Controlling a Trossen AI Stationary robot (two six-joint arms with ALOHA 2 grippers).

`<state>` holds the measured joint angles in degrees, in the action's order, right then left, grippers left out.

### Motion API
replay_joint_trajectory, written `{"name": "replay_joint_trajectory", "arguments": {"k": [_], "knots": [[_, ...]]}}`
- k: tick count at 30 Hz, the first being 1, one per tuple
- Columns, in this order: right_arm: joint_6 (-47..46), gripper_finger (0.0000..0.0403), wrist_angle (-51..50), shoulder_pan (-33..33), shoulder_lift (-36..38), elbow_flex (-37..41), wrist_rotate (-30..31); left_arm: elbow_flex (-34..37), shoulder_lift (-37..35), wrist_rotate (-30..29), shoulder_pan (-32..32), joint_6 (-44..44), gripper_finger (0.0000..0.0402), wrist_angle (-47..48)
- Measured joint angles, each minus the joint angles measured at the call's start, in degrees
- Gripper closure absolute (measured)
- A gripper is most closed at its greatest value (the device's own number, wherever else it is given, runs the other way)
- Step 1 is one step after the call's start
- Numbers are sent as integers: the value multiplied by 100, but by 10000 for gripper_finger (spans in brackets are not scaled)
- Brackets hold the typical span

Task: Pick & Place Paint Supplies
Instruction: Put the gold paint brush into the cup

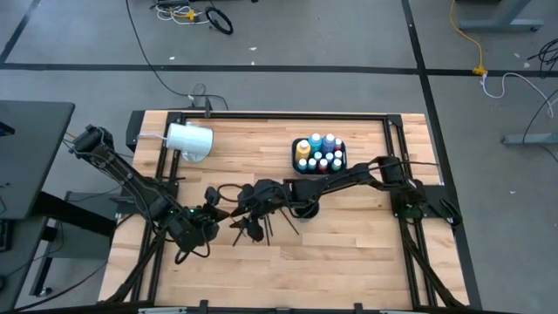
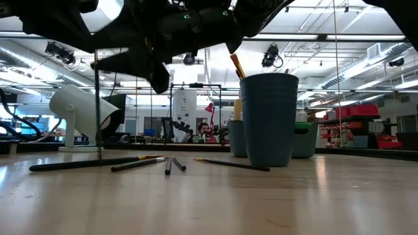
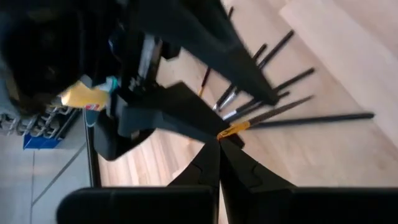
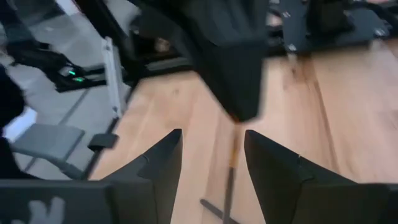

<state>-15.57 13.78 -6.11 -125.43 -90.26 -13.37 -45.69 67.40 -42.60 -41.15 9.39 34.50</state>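
Several brushes (image 2: 98, 163) (perhaps six) beside cup (image 2: 268, 117)

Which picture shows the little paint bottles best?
The high view: the paint bottles stand together in a dark tray, seen from above, caps and colours plain. In the low view the tall cup mostly hides them. Neither wrist view shows them clearly.

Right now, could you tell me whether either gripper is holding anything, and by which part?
The left gripper is shut on a thin dark-handled brush at its yellow-banded end. The right gripper is open, holding nothing.
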Motion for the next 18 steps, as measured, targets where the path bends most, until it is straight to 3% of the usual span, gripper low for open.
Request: {"name": "replay_joint_trajectory", "arguments": {"k": [8,16,18], "knots": [[275,248,-290,13,-2,4,293,-3,0,78,0,72,399,-109],[995,382,-277,13,-2,2,184,-3,0,6,0,-108,396,-107],[1343,391,-277,-3,-2,2,191,-3,0,5,-1,-334,395,-106]]}}
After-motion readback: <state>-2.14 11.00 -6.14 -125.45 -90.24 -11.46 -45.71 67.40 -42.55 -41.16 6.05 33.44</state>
